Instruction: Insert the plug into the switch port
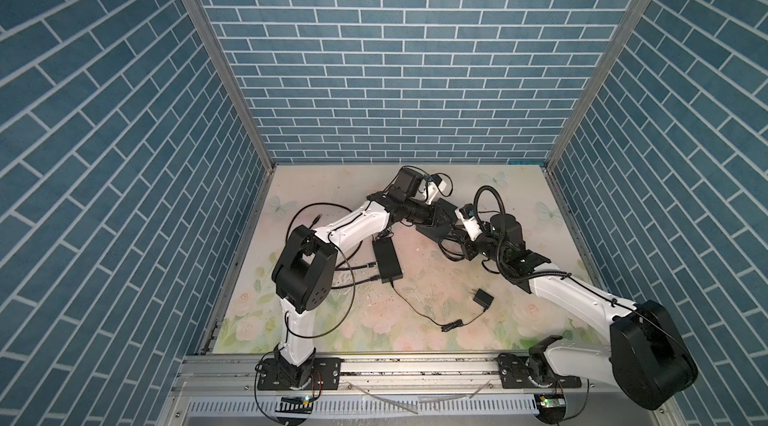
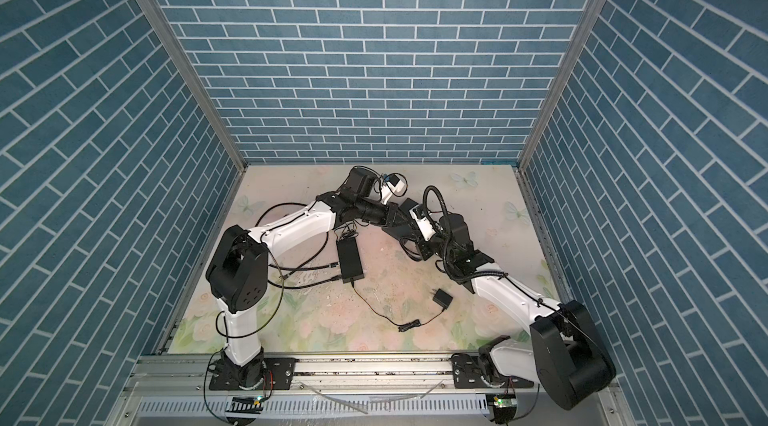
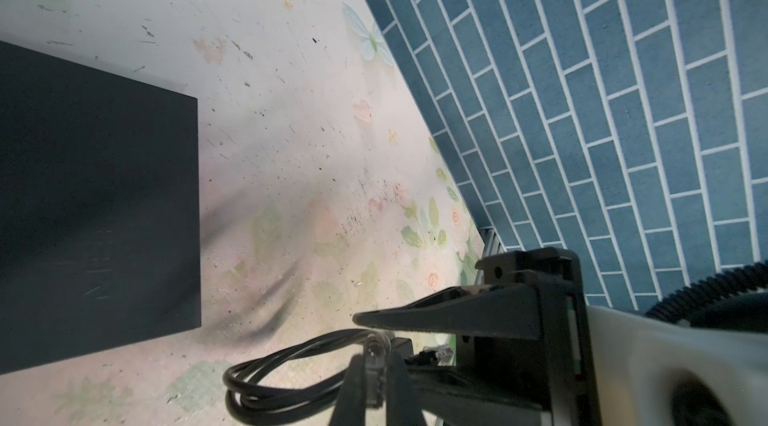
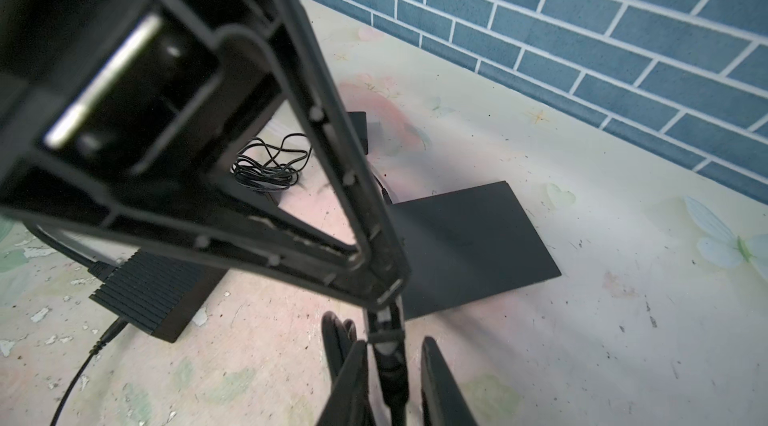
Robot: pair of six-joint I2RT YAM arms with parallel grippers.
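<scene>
Nearest on the floral table (image 1: pixel 395 341) lies a power adapter (image 1: pixel 482 299), its thin lead running left to the near end of the switch (image 1: pixel 387 259). This ribbed box sits left of centre with two other cables meeting its near-left side, so access to a free port is judged to be from that side. Farther in, to the right of the switch and apart from it, the plug (image 3: pixel 374 365) is pinched between the pressed-together fingers of the left gripper (image 4: pixel 385 294), evidently to present it steadily. The right gripper (image 4: pixel 395 343) straddles the cable just behind the plug, fingers spread and not yet bearing on it; this is judged a regrasp for a better insertion hold. A flat black slab (image 4: pixel 469 245) lies beyond and plays no visible part
</scene>
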